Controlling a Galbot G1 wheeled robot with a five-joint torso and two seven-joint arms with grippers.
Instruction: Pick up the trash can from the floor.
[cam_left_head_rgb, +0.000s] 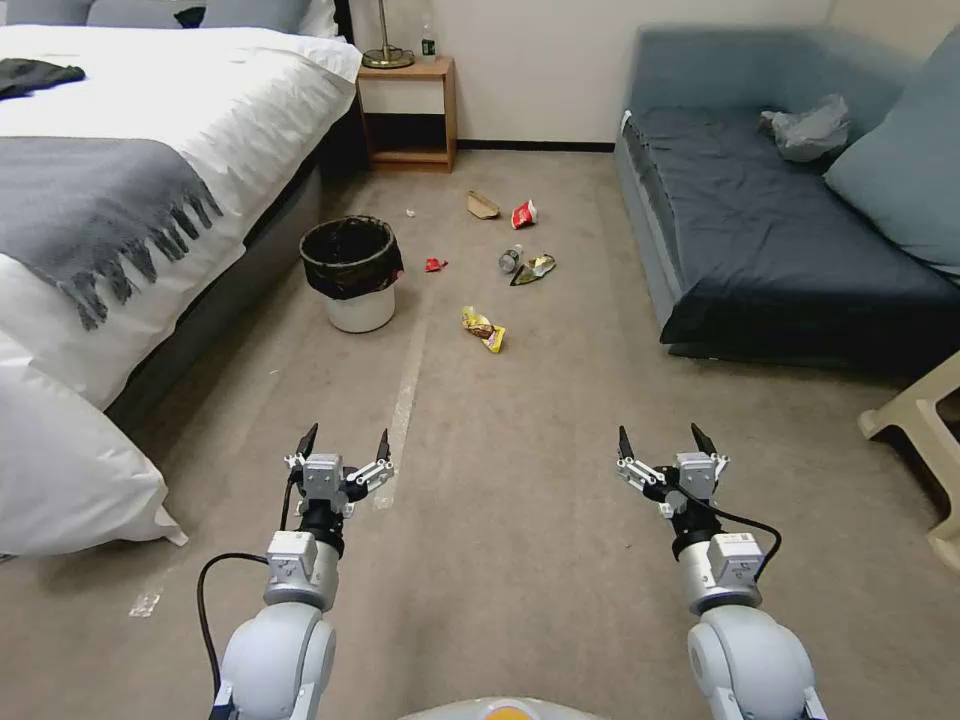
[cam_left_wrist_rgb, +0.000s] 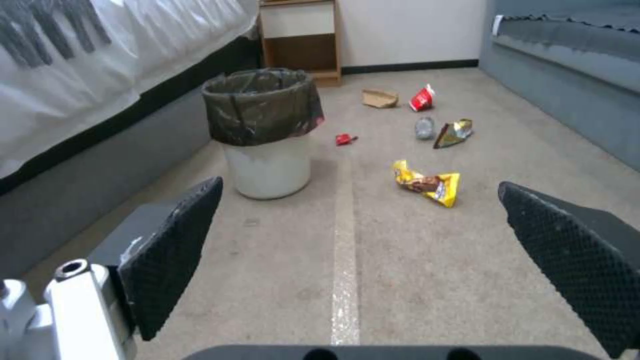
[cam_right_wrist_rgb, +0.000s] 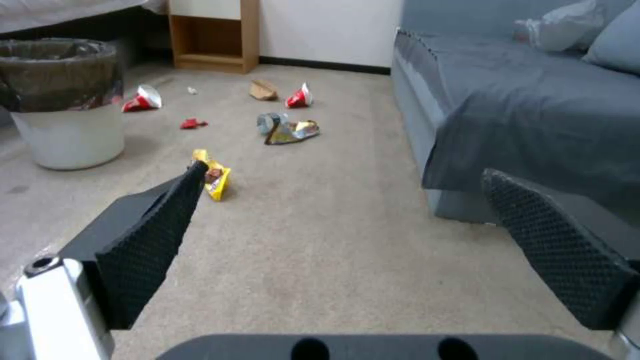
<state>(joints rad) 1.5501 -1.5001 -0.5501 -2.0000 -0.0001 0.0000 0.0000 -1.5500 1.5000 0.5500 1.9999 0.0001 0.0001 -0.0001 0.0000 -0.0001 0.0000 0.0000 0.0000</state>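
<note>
standing upright on the floor (cam_left_head_rgb: 520, 560), the trash can (cam_left_head_rgb: 360, 305) sits close beside the bed (cam_left_head_rgb: 150, 150), its white body showing below a black bag liner (cam_left_head_rgb: 350, 258) folded over the rim. no writing on the can can be read. a pale strip of tape (cam_left_head_rgb: 403, 405) runs along the carpet just to the right of it, leading back toward the robot.

litter lies scattered beyond the tape: a small red scrap (cam_left_head_rgb: 435, 265) close to the can, a yellow snack wrapper (cam_left_head_rgb: 484, 329), a crushed bottle (cam_left_head_rgb: 510, 259) touching a shiny foil packet (cam_left_head_rgb: 536, 267), a red-and-white paper cup (cam_left_head_rgb: 524, 213) and a brown paper tray (cam_left_head_rgb: 482, 206). their print is too small to read. in the right wrist view another red-and-white cup (cam_right_wrist_rgb: 141, 98) lies just beside the can.

a wooden nightstand (cam_left_head_rgb: 410, 110) stands against the far wall and a blue sofa (cam_left_head_rgb: 780, 230) fills the right side.

both arms hang low and forward, well short of the can. the left end effector (cam_left_head_rgb: 343, 441) has its fingers spread wide and holds nothing; the right end effector (cam_left_head_rgb: 661, 440) is likewise spread and bare. open carpet lies between the left end effector and the can.
</note>
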